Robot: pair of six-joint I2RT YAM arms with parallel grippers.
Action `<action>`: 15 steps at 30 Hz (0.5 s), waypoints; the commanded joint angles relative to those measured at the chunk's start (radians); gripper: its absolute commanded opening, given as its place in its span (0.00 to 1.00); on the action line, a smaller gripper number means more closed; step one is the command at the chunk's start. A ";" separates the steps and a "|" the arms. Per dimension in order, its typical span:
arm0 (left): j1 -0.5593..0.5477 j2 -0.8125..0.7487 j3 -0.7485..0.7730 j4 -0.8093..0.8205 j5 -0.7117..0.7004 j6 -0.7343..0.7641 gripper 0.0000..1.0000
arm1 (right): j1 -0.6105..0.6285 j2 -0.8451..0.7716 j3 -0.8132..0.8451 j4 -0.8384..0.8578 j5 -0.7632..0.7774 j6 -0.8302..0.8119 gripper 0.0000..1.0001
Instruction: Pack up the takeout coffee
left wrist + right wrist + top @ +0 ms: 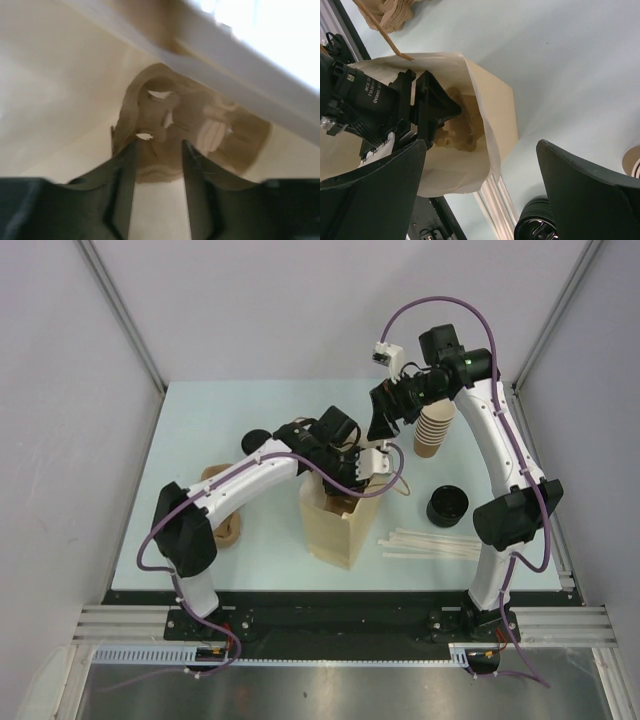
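COFFEE: small cup under round black plastic lid (257,438); only lid shows; on pale table (200,420) behind my left arm, outside tan paper bag (335,530) | LEFT gripper (159,145): inside bag; jaws parted | RIGHT gripper (480,165): spread wide; holding nothing

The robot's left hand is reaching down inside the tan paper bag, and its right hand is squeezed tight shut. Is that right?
Not quite. The right hand is wide open, not squeezed shut. The right wrist view shows its two dark fingers far apart with nothing held between them. The rest is right: the left hand is reaching down inside the tan paper bag.
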 commanded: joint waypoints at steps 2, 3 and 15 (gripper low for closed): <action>-0.006 -0.128 -0.060 0.240 -0.059 -0.103 0.55 | -0.004 -0.051 -0.003 -0.007 -0.022 -0.002 0.98; -0.006 -0.137 -0.065 0.246 -0.055 -0.102 0.57 | -0.003 -0.053 -0.003 -0.005 -0.022 -0.002 0.98; -0.030 -0.242 -0.062 0.184 0.013 -0.013 0.73 | 0.014 -0.048 -0.022 0.001 -0.032 -0.045 0.97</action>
